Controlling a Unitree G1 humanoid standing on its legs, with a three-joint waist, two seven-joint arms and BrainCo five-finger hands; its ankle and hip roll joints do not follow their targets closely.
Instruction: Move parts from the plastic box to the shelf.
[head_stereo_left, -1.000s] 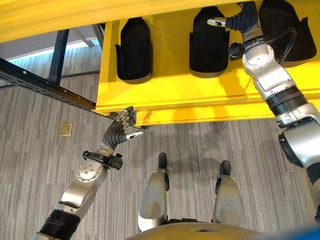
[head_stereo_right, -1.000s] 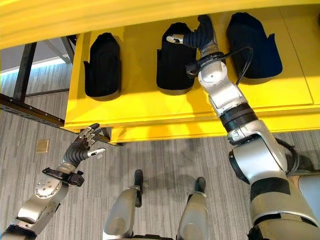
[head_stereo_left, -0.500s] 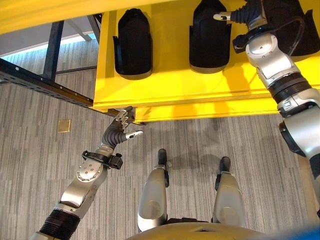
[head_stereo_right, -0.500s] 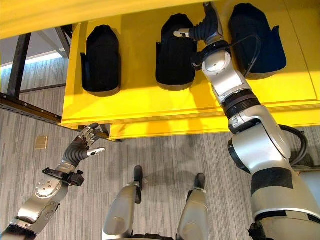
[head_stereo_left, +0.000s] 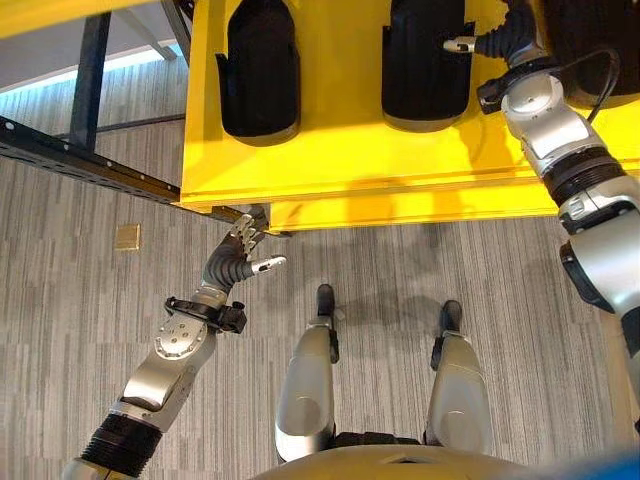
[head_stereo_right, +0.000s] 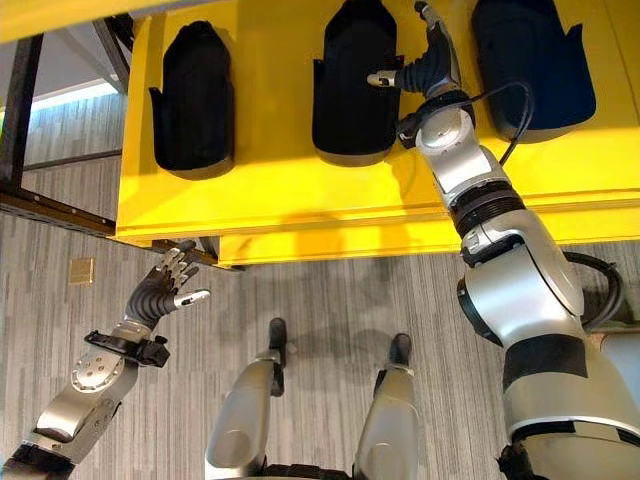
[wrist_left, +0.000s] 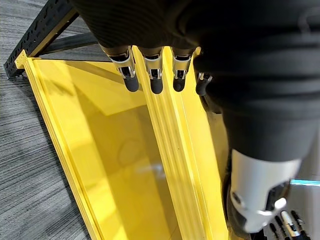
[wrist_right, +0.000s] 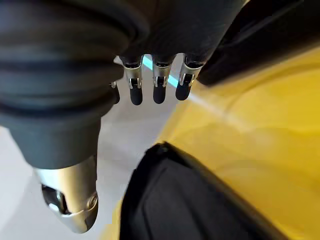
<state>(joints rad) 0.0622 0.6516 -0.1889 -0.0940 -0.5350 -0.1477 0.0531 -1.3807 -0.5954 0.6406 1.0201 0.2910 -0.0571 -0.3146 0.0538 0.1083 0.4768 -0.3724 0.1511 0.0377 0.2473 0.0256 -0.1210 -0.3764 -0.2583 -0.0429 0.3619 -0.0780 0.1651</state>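
Observation:
Three black moulded parts lie in a row on the yellow shelf (head_stereo_left: 330, 160): a left part (head_stereo_left: 258, 70), a middle part (head_stereo_left: 425, 60) and a right part (head_stereo_right: 530, 60). My right hand (head_stereo_right: 430, 65) hovers over the shelf between the middle and right parts, open, with its thumb pointing at the middle part's edge and nothing held. In the right wrist view its straight fingers (wrist_right: 157, 87) show above a black part (wrist_right: 200, 200). My left hand (head_stereo_left: 240, 262) is open and empty, just below the shelf's front left corner; its fingers (wrist_left: 152, 75) point at the shelf's edge.
A black perforated metal beam (head_stereo_left: 80, 165) runs along the left behind the shelf corner. A small tan square plate (head_stereo_left: 127, 236) lies on the grey striped carpet. Open floor lies in front of the shelf.
The camera has shifted, so the shelf sits higher and closer in the picture. My right hand has slid a little to the right, off the middle part. The left hand has hardly moved.

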